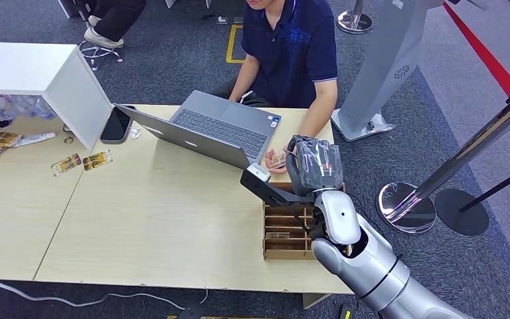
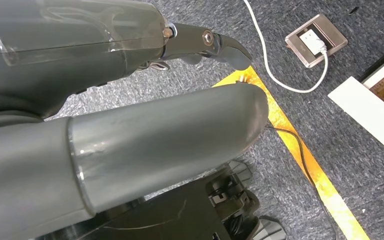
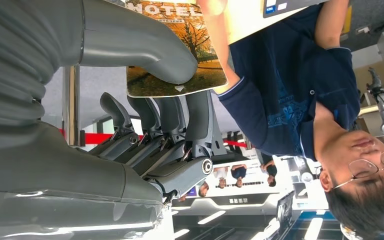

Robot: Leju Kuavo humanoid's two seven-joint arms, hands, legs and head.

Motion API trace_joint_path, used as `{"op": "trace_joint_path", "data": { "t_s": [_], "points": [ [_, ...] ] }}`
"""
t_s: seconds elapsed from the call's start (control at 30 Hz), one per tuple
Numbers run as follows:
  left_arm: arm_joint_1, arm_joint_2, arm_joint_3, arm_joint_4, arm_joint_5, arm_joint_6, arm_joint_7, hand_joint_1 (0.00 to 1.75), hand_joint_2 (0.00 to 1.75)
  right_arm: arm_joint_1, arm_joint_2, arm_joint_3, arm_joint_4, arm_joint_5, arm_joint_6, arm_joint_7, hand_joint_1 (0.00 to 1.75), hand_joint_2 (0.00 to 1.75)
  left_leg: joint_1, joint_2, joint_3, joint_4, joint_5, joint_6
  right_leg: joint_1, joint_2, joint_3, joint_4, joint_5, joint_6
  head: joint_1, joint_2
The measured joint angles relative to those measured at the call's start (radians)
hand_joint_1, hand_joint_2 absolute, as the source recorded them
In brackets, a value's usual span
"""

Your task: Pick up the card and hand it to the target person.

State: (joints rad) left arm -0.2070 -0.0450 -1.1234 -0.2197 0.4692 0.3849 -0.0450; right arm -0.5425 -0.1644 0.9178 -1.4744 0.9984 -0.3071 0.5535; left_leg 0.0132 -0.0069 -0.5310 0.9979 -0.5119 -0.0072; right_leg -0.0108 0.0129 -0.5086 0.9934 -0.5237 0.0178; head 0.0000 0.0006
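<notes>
White box point(image 1: 33, 70) at upper left of the surface point(image 1: 139, 219), open laptop point(image 1: 206, 129) at centre, right hand point(image 1: 315, 165) right of centre pinching the card point(image 3: 175, 47) between thumb and fingers, person's hand point(image 1: 275, 161) touching it, left hand point(image 2: 130, 115) over carpet, its grasp unclear

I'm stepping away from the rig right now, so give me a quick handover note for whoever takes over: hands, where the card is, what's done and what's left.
Right hand: holds the card pinched between thumb and fingers, stretched out over the wooden box toward the seated person.
Left hand: hangs over the carpet beside the table and holds nothing.
Card: at the person's hand beside the laptop; their fingers appear to touch it.
Done: card picked up and presented.
Left: let go once the person has it, then draw the arm back. More cards sit in the wooden box.
</notes>
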Motion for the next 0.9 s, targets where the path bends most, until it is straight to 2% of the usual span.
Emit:
{"op": "trace_joint_path", "data": {
  "t_s": [0.9],
  "points": [
    [0.0,0.0,0.0,0.0,0.0,0.0,0.0,0.0,0.0,0.0,0.0,0.0,0.005,-0.014,-0.009,0.002,1.43,1.75,0.0,0.0,0.0,0.0,0.0,0.0,0.0,0.0,0.0,0.0,0.0,0.0,0.0,0.0]
  ]
}}
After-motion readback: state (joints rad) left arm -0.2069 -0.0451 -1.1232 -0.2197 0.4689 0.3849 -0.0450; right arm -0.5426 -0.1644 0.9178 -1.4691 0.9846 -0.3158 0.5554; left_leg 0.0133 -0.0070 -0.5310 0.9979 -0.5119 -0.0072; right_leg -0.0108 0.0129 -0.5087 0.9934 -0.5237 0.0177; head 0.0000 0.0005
